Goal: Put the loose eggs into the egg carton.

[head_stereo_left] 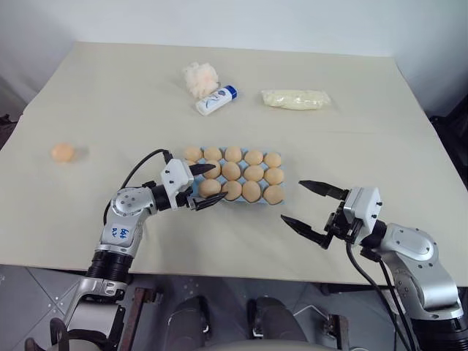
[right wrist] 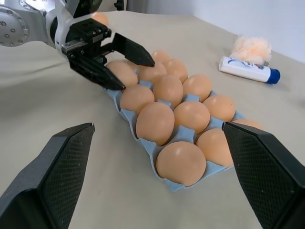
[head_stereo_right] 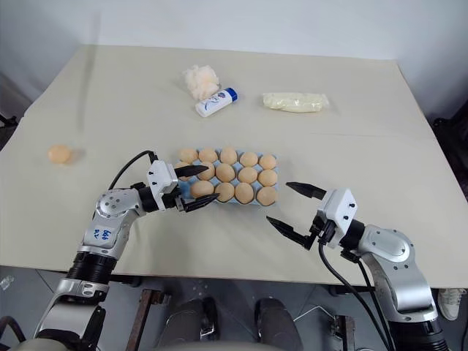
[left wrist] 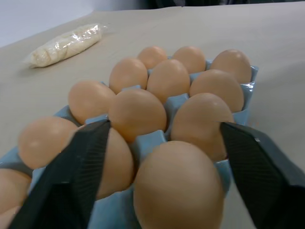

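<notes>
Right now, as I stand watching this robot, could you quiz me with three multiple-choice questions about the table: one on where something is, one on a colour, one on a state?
1. Where does the loose egg lie?
A. on the floor
B. alone near the left edge of the table
C. in a carton cup

2. What colour is the egg carton?
A. light blue
B. grey
C. yellow

3. How does the left gripper stand?
A. shut tight
B. open at the carton
C. lifting an egg high

Answers: B, the egg sits apart, left of everything else. A, blue shows between the carton's eggs. B, its fingers are spread either side of an egg seated in the carton.
</notes>
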Robot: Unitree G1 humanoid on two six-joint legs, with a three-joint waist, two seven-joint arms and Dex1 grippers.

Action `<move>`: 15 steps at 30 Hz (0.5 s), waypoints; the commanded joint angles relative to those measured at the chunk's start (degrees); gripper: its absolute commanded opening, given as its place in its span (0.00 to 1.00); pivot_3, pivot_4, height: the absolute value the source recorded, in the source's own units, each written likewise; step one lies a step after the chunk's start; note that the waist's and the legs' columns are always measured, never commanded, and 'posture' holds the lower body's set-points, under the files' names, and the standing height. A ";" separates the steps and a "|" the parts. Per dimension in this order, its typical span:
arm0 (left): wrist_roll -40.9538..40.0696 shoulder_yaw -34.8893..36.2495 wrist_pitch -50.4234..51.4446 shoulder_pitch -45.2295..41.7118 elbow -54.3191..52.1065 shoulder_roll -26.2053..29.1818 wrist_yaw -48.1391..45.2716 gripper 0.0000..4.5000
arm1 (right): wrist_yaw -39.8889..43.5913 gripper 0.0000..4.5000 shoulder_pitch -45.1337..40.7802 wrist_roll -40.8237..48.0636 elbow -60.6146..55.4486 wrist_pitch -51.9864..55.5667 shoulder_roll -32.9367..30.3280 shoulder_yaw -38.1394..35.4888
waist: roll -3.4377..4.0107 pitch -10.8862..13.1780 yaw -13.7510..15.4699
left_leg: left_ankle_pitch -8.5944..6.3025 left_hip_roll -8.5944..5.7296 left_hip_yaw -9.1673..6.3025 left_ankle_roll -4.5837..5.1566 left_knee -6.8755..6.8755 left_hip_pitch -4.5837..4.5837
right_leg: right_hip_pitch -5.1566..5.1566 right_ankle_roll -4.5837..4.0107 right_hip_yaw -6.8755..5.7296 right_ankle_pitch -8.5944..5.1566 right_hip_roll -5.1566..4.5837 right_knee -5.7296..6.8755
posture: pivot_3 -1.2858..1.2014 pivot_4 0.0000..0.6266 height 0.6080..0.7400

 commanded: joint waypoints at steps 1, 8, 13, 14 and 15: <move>-1.96 4.11 -0.99 1.80 -4.54 1.98 0.84 1.00 | 1.16 1.00 -1.45 1.62 -1.34 -0.14 -0.63 -0.55 | 0.00 0.00 -0.19 | 0.01 0.01 0.00 0.00 0.00 0.01 | -0.01 -0.02 0.00 0.01 0.00 0.02 | 0.52 0.24 1.00; -4.88 14.31 1.05 10.59 -11.09 7.43 4.26 1.00 | 5.50 1.00 -5.35 3.58 -2.76 1.44 -0.16 4.19 | 0.02 0.01 -0.54 | 0.04 0.06 -0.04 -0.06 -0.11 0.03 | -0.07 -0.05 -0.01 0.02 0.02 0.09 | 0.52 0.24 1.00; -5.64 24.32 2.58 18.36 -12.27 7.73 12.12 1.00 | 7.53 1.00 -8.80 3.60 -1.44 1.13 0.90 7.44 | 0.01 0.01 -0.52 | 0.02 0.05 -0.05 -0.03 -0.14 0.00 | -0.09 -0.04 -0.03 0.02 -0.03 0.03 | 0.52 0.24 1.00; -5.27 25.47 2.42 19.38 -12.42 7.51 13.62 1.00 | 7.68 1.00 -9.35 3.57 -1.14 1.05 1.18 7.72 | 0.01 0.01 -0.54 | 0.01 0.05 -0.05 -0.02 -0.13 0.00 | -0.09 -0.04 -0.04 0.02 -0.05 0.02 | 0.52 0.24 1.00; -4.18 27.70 1.70 20.64 -12.22 6.69 17.28 1.00 | 7.68 1.00 -10.29 3.57 -0.64 0.90 1.81 8.07 | 0.01 0.01 -0.54 | 0.01 0.05 -0.05 -0.01 -0.12 0.00 | -0.07 -0.04 -0.03 0.02 -0.06 0.02 | 0.52 0.24 1.00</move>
